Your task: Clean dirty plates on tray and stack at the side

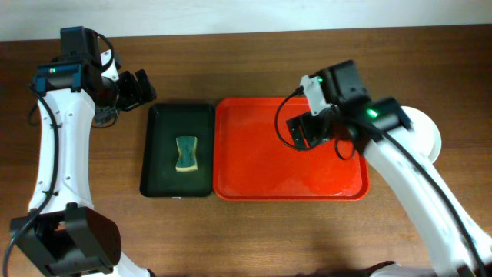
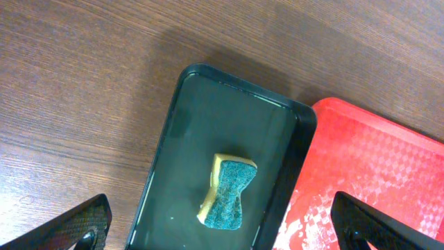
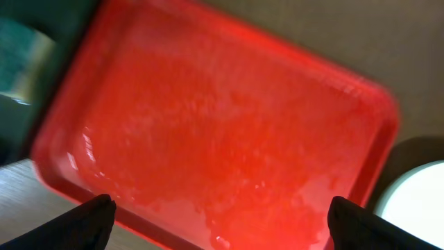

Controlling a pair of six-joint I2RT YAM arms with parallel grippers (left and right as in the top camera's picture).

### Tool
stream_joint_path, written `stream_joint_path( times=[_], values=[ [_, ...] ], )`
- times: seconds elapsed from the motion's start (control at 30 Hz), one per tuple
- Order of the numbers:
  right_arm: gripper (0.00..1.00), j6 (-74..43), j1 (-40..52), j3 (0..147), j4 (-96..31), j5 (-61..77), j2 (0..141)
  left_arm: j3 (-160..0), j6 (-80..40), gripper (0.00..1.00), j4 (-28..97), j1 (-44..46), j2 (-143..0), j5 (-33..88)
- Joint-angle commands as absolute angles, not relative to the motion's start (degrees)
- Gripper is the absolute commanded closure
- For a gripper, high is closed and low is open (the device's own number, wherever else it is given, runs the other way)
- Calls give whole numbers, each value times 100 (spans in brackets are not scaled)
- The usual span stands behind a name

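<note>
The red tray [image 1: 261, 165] lies in the middle of the table with nothing on it; wet streaks shine on its floor [image 3: 229, 125]. The plates [image 1: 429, 132] sit off its right side, a white rim showing from under my right arm, and appear as a pale disc [image 3: 420, 201] in the right wrist view. How many are stacked I cannot tell. My right gripper [image 1: 306, 132] hovers open over the tray's right half [image 3: 222, 212]. My left gripper [image 1: 144, 88] is open and empty beyond the dark tray's far left corner [image 2: 220, 208].
A dark green-black tray [image 1: 160, 165] lies left of the red tray, touching it, with a yellow-and-green sponge [image 1: 187, 154] in its middle [image 2: 227, 193]. Bare brown wood surrounds both trays. The left arm's base [image 1: 69, 242] stands at the near left.
</note>
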State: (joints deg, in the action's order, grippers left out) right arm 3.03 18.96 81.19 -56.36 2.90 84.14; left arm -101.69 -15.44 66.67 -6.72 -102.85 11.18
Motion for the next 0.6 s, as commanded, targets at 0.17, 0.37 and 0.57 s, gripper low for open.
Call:
stream_joint_path(
  times=[0.17, 0.37, 0.57],
  values=[
    [1, 301, 1900, 8119, -5634, 235, 6034, -10237, -1577, 1, 6674, -681, -10252, 1160],
    [1, 320, 1900, 8119, -5605, -978, 3992, -10237, -1577, 1, 6674, -681, -10252, 1160],
    [1, 318, 1813, 8062, -5664, -1249, 2453, -10237, -1577, 1, 6674, -681, -10252, 1160]
  ],
)
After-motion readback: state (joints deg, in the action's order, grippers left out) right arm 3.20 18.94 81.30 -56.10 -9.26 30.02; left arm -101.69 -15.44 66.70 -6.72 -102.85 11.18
